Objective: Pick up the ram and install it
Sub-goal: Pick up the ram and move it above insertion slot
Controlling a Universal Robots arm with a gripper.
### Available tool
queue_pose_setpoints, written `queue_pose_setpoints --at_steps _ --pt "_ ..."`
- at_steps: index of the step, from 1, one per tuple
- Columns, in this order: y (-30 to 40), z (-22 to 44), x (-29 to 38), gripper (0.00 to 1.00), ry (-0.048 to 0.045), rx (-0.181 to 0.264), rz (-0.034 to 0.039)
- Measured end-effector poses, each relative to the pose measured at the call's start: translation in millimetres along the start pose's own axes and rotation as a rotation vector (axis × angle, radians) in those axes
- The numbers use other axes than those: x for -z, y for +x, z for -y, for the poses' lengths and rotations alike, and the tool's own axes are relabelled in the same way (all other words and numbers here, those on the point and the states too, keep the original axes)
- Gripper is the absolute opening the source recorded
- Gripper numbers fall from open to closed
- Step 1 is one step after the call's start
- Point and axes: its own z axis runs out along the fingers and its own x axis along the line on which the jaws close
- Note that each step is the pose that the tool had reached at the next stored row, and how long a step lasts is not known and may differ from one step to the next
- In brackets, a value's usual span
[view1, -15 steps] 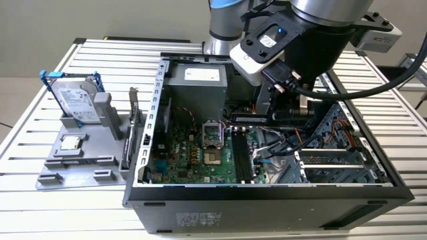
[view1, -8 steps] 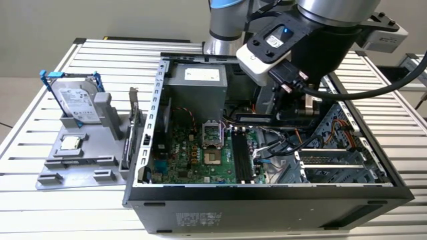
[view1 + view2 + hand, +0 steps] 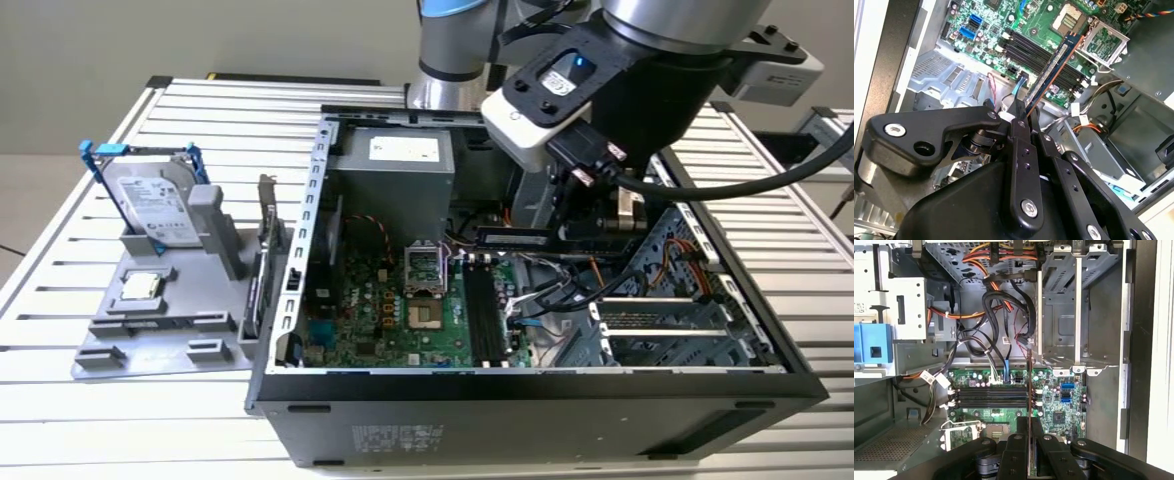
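**Over the memory slots: the ram clamped in the gripper, inside the open case**

In the exterior view, the gripper [image 3: 571,232] is seen lowered into the open computer case [image 3: 534,385]. The ram [image 3: 514,238] is clamped between its fingers and lies just past the far end of the memory slots [image 3: 483,318]. Its long edge is turned across their run. To the exterior view's right of the slots, loose cables [image 3: 561,295] and the drive cage [image 3: 667,320] crowd the space. To the exterior view's left of the slots, the motherboard [image 3: 380,315] lies open up to the case wall. Well apart from the slots, outside the case, a grey tray [image 3: 147,340] is seen carrying a hard drive in a blue frame [image 3: 154,210].

In the second wrist view, the ram [image 3: 1051,70] is gripped at its near end by the closed fingers [image 3: 1019,150] of the gripper [image 3: 1023,114]. Its far end reaches out over the memory slots [image 3: 1024,47], beside the processor socket [image 3: 1069,20]. Whether its edge touches a slot cannot be told.

In the first wrist view, the ram [image 3: 1029,390] is seen edge-on as a thin line rising from the gripper [image 3: 1030,435] and crossing the memory slots [image 3: 986,397]. Black cables [image 3: 996,310] hang beyond the slots, close to the ram's far end. The drive cage [image 3: 1079,315] stands to one side of the slots.
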Motion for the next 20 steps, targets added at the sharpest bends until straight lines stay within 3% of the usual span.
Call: queue_pose_setpoints --at_steps 20 --pt "0.0 -0.2 0.2 0.0 0.0001 -0.027 -0.0003"
